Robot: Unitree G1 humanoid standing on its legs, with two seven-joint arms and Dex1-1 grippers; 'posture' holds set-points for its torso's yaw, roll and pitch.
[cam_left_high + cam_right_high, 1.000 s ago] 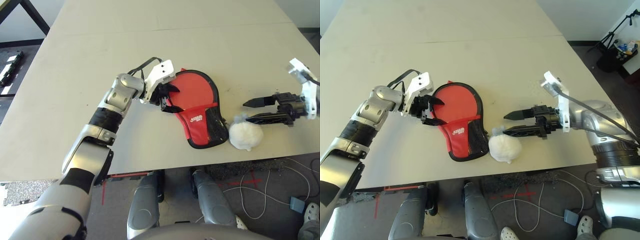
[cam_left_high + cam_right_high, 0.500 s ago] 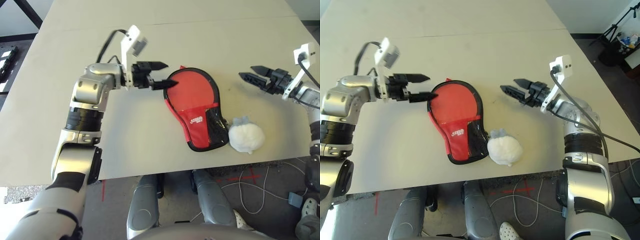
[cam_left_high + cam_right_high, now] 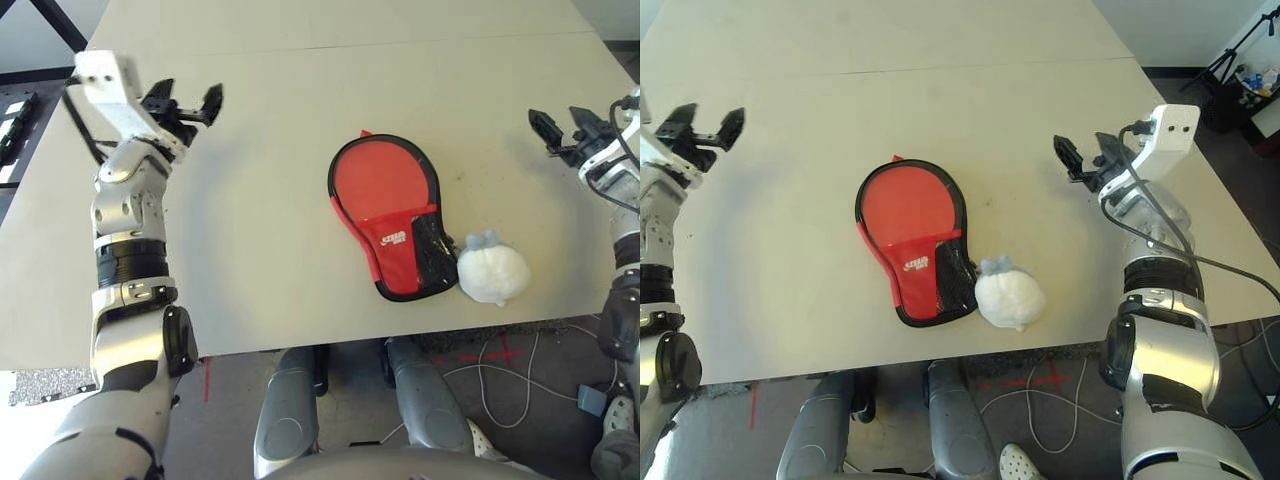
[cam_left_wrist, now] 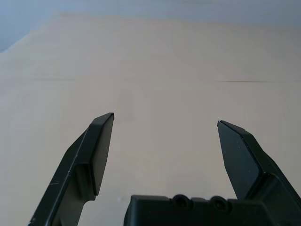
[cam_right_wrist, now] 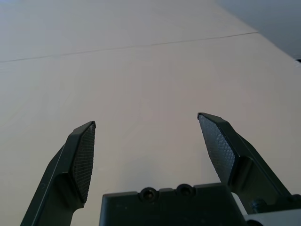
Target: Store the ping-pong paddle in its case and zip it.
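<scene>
The red case [image 3: 388, 212] with black trim, a mesh pocket and a small white logo lies flat near the middle of the table. The ping-pong paddle is hidden from view. My left gripper [image 3: 185, 100] is raised far to the left of the case, open and empty, with its fingers [image 4: 96, 150] spread over bare tabletop. My right gripper [image 3: 1085, 155] hangs well to the right of the case, also open with nothing between its fingers [image 5: 80, 157].
A white fluffy ball [image 3: 492, 272] rests against the case's lower right edge. The beige table [image 3: 300, 80] has a seam running across its far part. Cables lie on the floor [image 3: 520, 385] below the table's front edge.
Both arms have pulled away from the case: the left gripper swung out to the far left, the right gripper drew back toward the right edge. The case and ball have not moved.
</scene>
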